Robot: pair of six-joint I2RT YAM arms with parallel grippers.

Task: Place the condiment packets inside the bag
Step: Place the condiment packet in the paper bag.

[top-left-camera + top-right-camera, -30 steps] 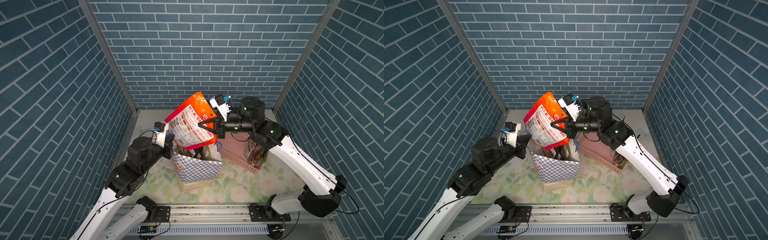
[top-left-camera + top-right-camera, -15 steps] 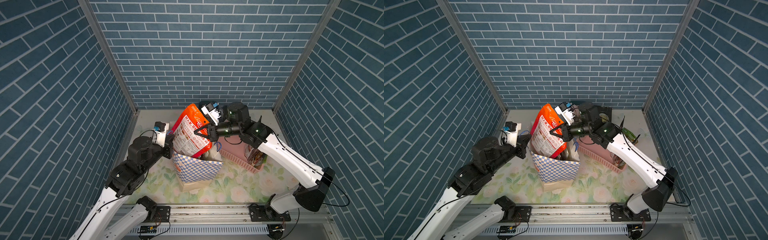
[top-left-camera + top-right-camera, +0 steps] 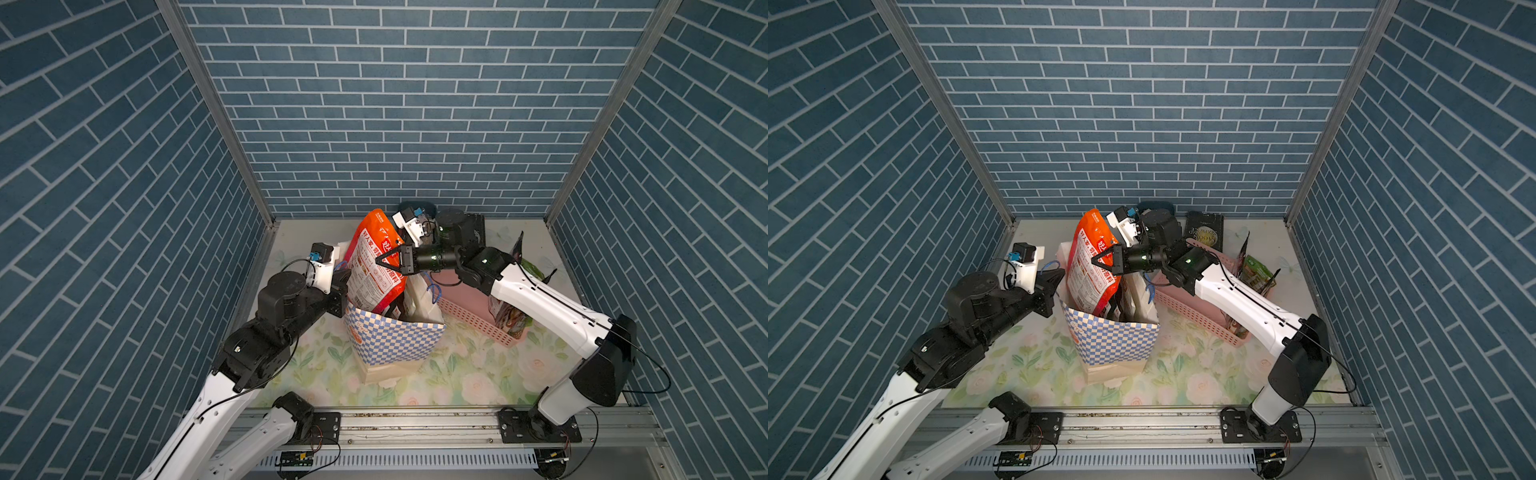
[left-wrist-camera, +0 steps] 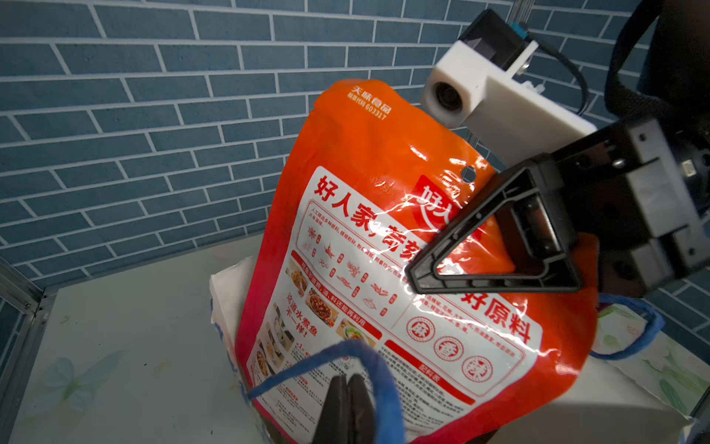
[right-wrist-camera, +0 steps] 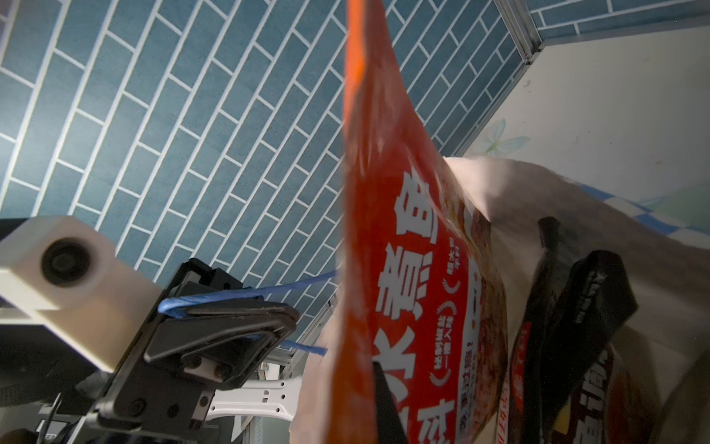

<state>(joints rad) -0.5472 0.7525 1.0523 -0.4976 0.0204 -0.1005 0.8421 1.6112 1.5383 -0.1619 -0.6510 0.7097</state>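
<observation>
Pouch of glossy orange-red foil (image 3: 368, 276) stands half inside the tall blue-and-white checkered paper bag (image 3: 395, 343) at the centre of the surface (image 3: 457, 374), its top leaning toward 11 o'clock, seemingly to slip past black packets (image 5: 576, 307) within. Right gripper (image 3: 379, 262), reaching from 3 o'clock, is clenched on its upper side edge. The left gripper (image 4: 347, 388), at the bag's 9 o'clock rim, pinches the blue cord handle (image 4: 345, 348), apparently holding the mouth open.

The orange packet (image 4: 384, 269) reads "天味食品", "603317", "好人家" and "好原料"; its other face shows "水煮鱼". A black pack (image 3: 1204, 232), upper middle, reads "MOON".
</observation>
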